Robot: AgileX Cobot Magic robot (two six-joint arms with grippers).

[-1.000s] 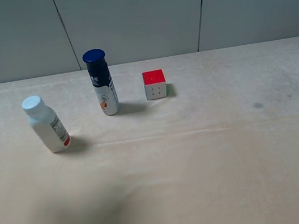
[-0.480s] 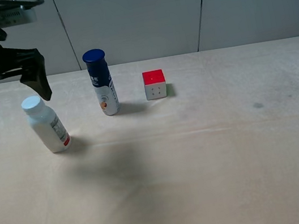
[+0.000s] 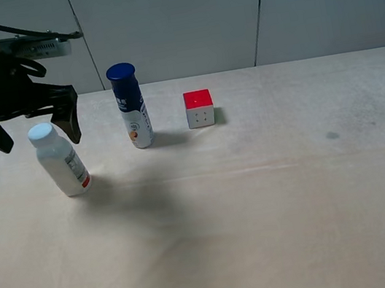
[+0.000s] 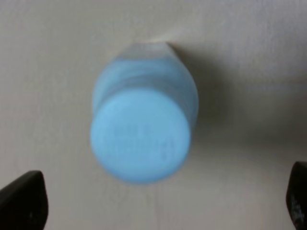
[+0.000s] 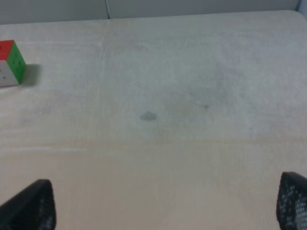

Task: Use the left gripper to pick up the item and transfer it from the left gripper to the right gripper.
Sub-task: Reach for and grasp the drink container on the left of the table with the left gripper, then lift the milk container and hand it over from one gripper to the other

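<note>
The item, a small white pill bottle (image 3: 61,161) with a light blue cap and a red band at its base, stands leaning on the table at the left. My left gripper (image 3: 35,141) is open and hovers right above its cap, one finger on each side, not touching. In the left wrist view the bottle's cap (image 4: 140,139) fills the middle, seen from above, and the left gripper (image 4: 159,199) shows only its two black fingertips (image 4: 21,199) at the lower corners. My right gripper (image 5: 160,206) is open and empty over bare table; it is outside the exterior view.
A tall blue-capped white-and-blue can (image 3: 131,106) stands just right of the bottle. A red-topped puzzle cube (image 3: 199,107) sits further right and also shows in the right wrist view (image 5: 10,62). A grey panelled wall (image 3: 244,10) backs the table.
The left arm came into view from the left and moved right and down; its open fingers now straddle the bottle's cap. The bottle, can and cube have not moved.
</note>
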